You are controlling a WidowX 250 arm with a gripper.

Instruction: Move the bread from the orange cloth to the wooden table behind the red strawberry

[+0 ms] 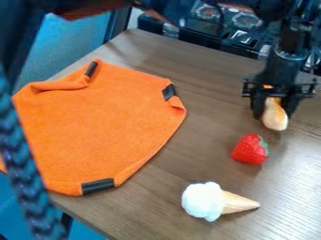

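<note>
Holding a smooth, tan, elongated food-like piece beside a red toy strawberry

My black fingers are closed on the tan piece, one on each side of its upper part, and its rounded, paler lower end pokes out between them. The red strawberry with a green leafy end is my landmark: as the camera sees it, the piece I hold is near it, above it and a little to its right. The long axis of my piece runs mostly up and down in that view, its free end turned roughly towards the strawberry's side of the brown wood-grain surface. I cannot tell whether that end touches the surface or hangs just over it. The strawberry and my piece are apart, with the leafy end of the berry on the right.

Below the strawberry and slightly to its left lies a toy ice cream cone with a white scoop, on its side, scoop to the left and tan tip to the right. Farther off, to the left of the strawberry and reaching higher, a bright orange cloth with black edge patches is spread out, one of its corners folded.
</note>
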